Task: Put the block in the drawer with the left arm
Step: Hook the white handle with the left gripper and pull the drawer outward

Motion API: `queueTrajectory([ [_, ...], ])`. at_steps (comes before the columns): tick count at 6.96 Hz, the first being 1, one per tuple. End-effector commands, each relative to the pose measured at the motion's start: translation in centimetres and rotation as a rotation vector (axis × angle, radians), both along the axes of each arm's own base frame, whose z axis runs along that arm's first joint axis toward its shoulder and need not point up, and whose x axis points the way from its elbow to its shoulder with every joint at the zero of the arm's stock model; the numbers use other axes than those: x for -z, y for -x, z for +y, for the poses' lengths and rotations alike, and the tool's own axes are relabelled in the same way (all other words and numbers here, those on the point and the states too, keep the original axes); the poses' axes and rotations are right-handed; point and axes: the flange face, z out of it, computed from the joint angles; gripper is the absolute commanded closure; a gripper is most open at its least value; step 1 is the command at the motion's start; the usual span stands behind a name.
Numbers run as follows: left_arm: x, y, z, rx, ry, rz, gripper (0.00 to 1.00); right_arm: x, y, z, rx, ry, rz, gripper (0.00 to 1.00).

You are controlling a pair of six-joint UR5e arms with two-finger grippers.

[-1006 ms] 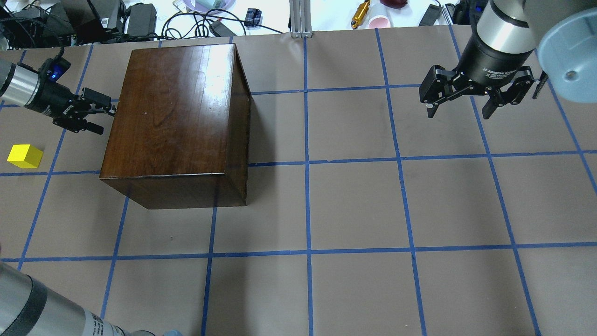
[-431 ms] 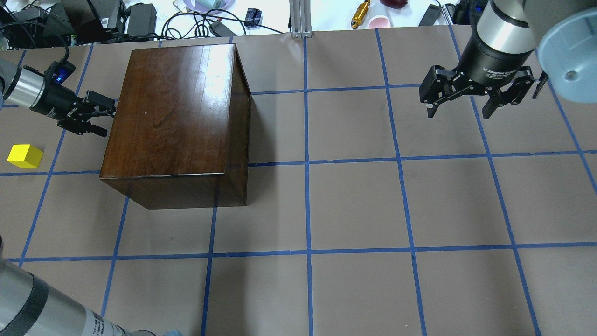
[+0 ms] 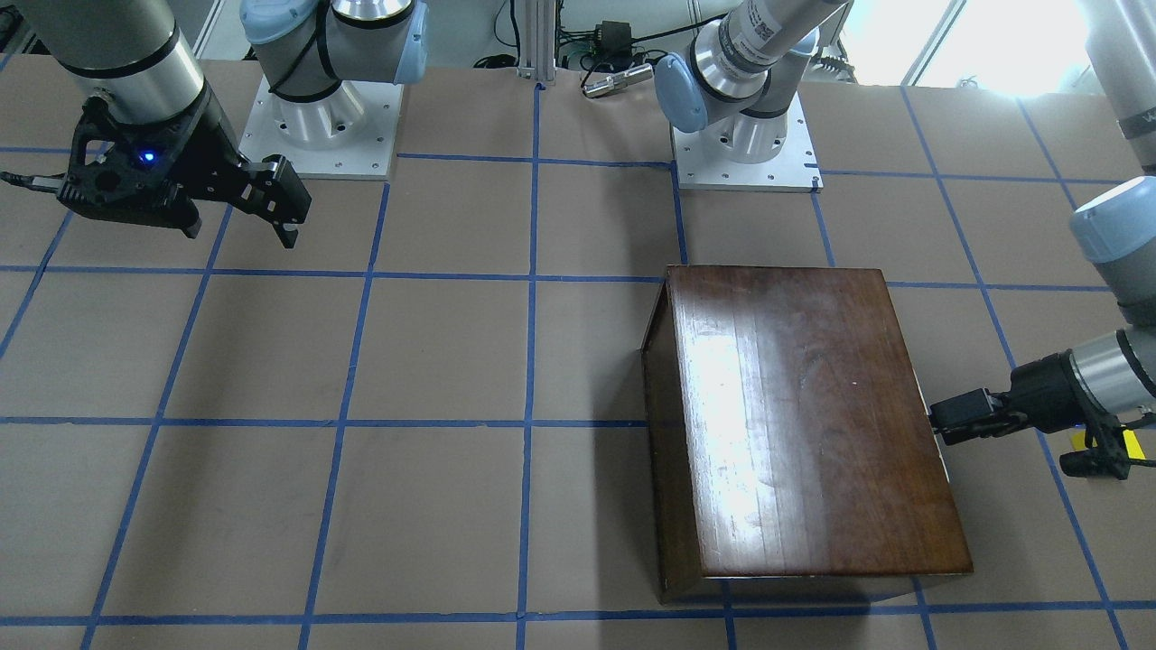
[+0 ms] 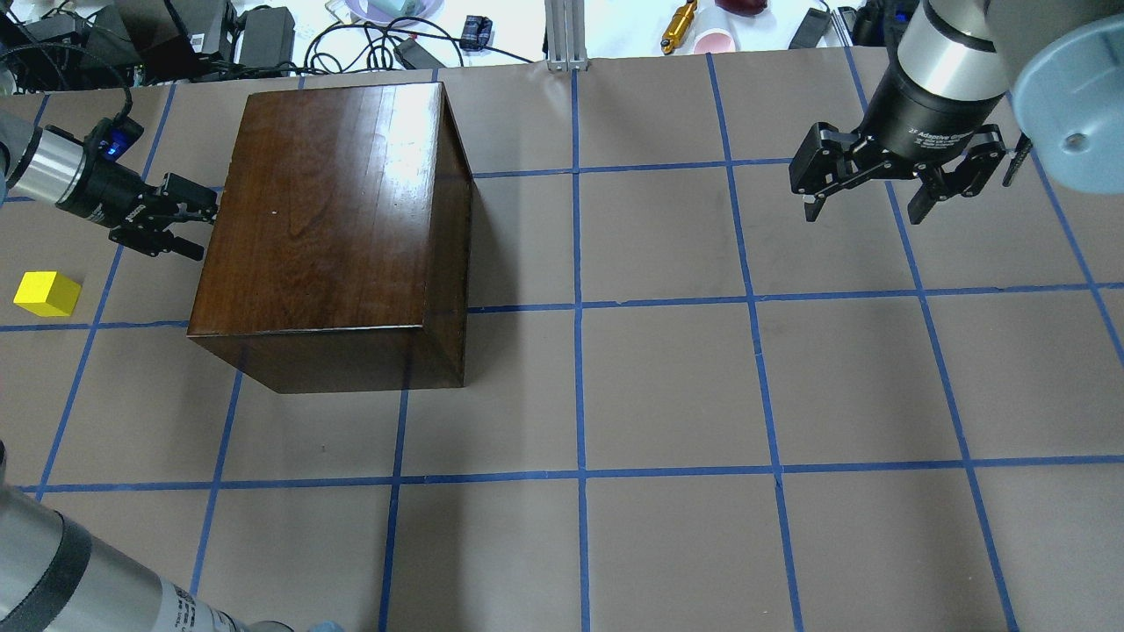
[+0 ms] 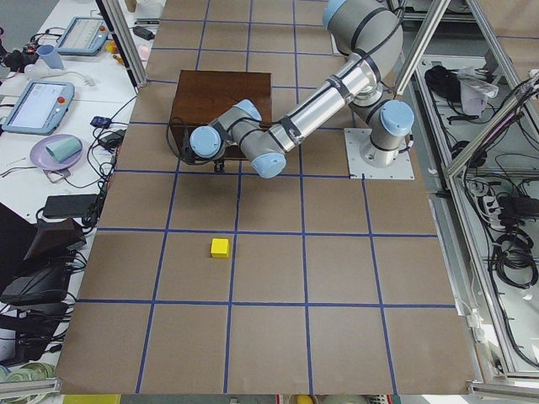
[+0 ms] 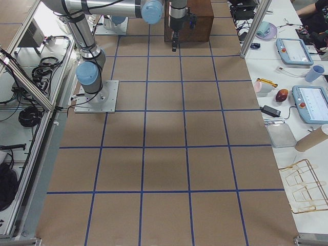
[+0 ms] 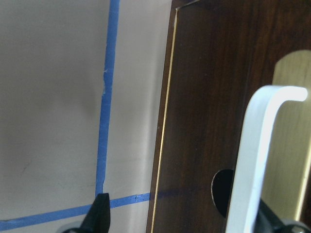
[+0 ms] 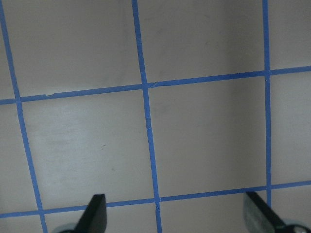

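Observation:
The yellow block lies on the table left of the dark wooden box, apart from it; it also shows in the exterior left view. The drawer is pushed in, so only its dark front panel and metal pull show, in the left wrist view. My left gripper is open at the box's left face. Its fingertips stand on either side of the pull without closing on it. My right gripper hangs open and empty over the far right of the table.
Cables, power bricks, a cup and small tools lie beyond the table's far edge. Blue tape lines grid the brown table top. The right arm's base and the left arm's base stand at the robot's side.
My left gripper has hardly moved at the box's left face. The block, the box and the right arm have not moved.

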Motion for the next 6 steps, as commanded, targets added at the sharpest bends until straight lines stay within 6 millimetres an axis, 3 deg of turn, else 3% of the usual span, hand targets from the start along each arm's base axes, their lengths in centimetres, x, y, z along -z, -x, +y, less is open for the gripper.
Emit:
queueTrajectory([
  [1,-0.25,-0.45,0.06,0.012,-0.013,-0.037,0.09,0.00,0.00,0.00,0.000,0.000,0.000,0.00],
  [6,-0.60,-1.24,0.14,0.031,-0.026,-0.104,0.09,0.00,0.00,0.00,0.000,0.000,0.000,0.00],
])
